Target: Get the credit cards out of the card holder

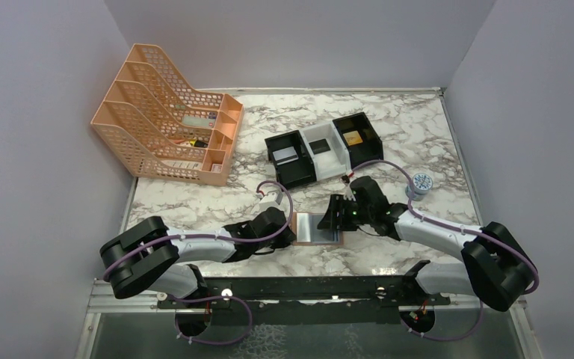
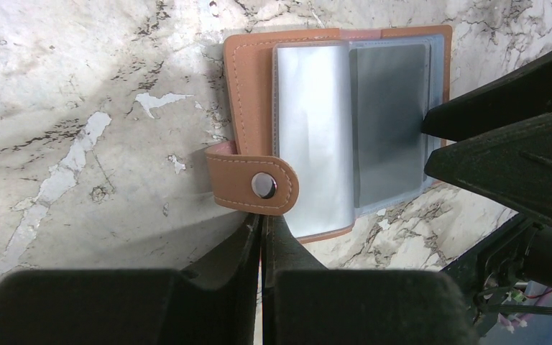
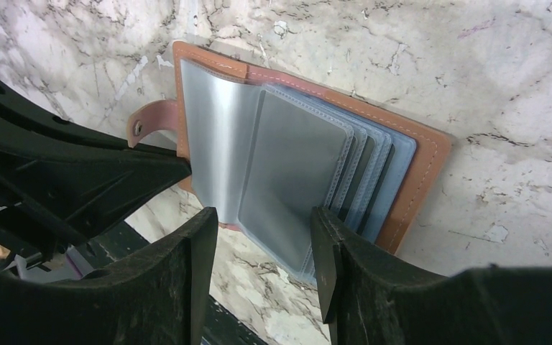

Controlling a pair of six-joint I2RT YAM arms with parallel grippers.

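The card holder (image 1: 315,228) lies spread open on the marble table (image 1: 418,120), directly between the two grippers, with its clear sleeves (image 3: 295,165) fanned out. The left gripper (image 2: 262,223) is closed, its fingertips meeting against the holder's edge at the snap tab (image 2: 255,183); whether they pinch the leather cannot be determined. The right gripper (image 3: 262,230) stands parted, its fingers (image 3: 327,244) straddling the near edge of the sleeve stack without clamping it, and three credit cards (image 1: 353,137) (silver-grey, dark, gold) lie in the box trays (image 1: 299,178) well beyond both grippers
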